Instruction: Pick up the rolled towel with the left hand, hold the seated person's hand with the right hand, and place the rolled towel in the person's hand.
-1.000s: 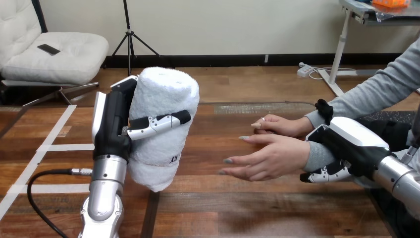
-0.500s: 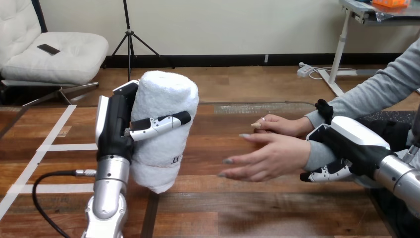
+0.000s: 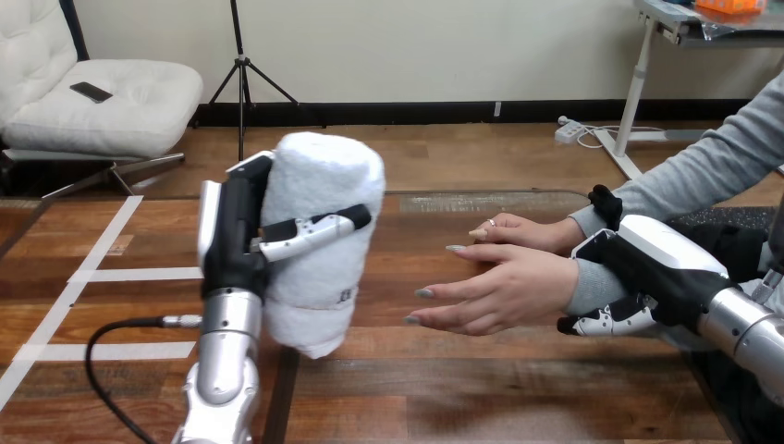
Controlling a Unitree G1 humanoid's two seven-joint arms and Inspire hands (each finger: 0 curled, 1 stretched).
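A white rolled towel [image 3: 325, 231] stands nearly upright above the table, left of centre. My left hand [image 3: 238, 231] is shut on it, with the thumb across its front. The person's hand [image 3: 495, 289] reaches in from the right, its back showing and fingers spread, a short gap right of the towel. My right hand [image 3: 638, 273] is curled round the person's wrist in its grey sleeve, fingers underneath it. A second hand of the person [image 3: 518, 233] rests on the table just behind the first.
The wooden table [image 3: 462, 388] has bare surface in front of and below the raised hands. A black cable [image 3: 102, 370] loops beside my left forearm at the lower left.
My left hand has carried the towel to the right, closer to the person's open hand. The right hand stays on the wrist.
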